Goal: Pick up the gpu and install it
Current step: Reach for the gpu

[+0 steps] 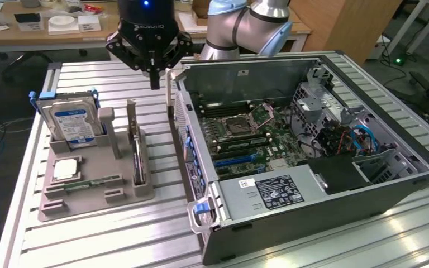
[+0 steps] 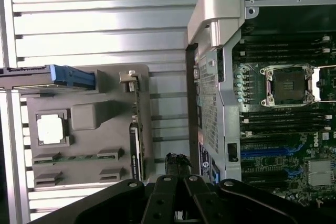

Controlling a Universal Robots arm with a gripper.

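Exterior view: we see the claw (image 1: 154, 82) pinched shut and empty at upper centre-left, while the gpu (image 1: 137, 159) stands on edge in the gray tray (image 1: 87, 202), left of frame.

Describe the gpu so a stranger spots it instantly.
Beside the open computer case, on the exterior view's left, sits a grey parts tray. The gpu stands on edge along the tray's case-side. It is thin and dark, unlike the blue-labelled hard drive.
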